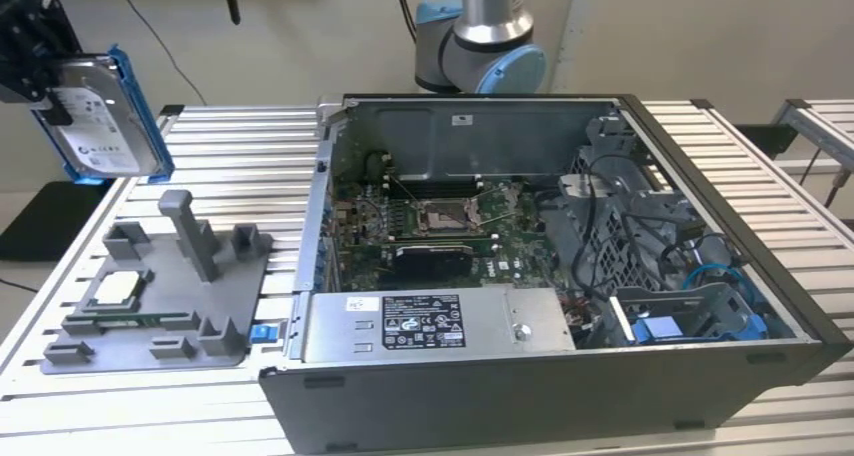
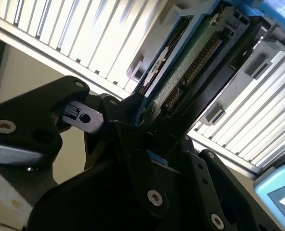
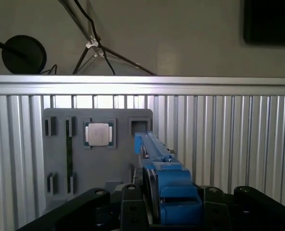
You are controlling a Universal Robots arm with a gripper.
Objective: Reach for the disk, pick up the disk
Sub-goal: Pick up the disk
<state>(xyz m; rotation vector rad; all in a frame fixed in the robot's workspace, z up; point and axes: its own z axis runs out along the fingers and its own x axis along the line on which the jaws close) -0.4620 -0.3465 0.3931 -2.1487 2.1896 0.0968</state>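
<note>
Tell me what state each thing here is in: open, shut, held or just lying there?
disk: held on edge, up off the table.
gripper: shut on the disk.
case: lying on its side, open, insides showing.
chip: seated in the holder, untouched.
holder: flat on the table, beside the case.

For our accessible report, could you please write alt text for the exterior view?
The gripper holds the disk upright in the air at the exterior view's upper left, above a grey fixture on the slatted table. An open computer case lies in the middle, the robot arm behind it.
</note>
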